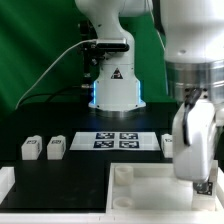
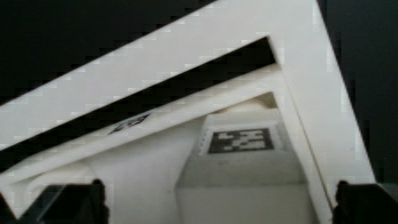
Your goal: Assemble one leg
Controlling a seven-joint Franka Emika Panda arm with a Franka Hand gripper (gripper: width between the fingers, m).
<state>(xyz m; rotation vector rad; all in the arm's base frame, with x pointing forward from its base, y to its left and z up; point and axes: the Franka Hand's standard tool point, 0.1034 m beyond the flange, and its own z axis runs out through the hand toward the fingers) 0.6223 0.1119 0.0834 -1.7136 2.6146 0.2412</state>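
In the exterior view my gripper hangs at the right, low over the large white panel with round corner sockets. Two legs, small white tagged blocks, stand at the left on the black table. Another leg shows partly behind my hand. In the wrist view my gripper is open, its dark fingertips wide apart. Between and ahead of them lies a white block with a black-and-white tag; the jaws do not touch it. Angled white edges lie beyond it.
The marker board lies in the middle, in front of the robot base. A white raised edge runs along the exterior view's lower left. A round socket sits at the panel's near corner.
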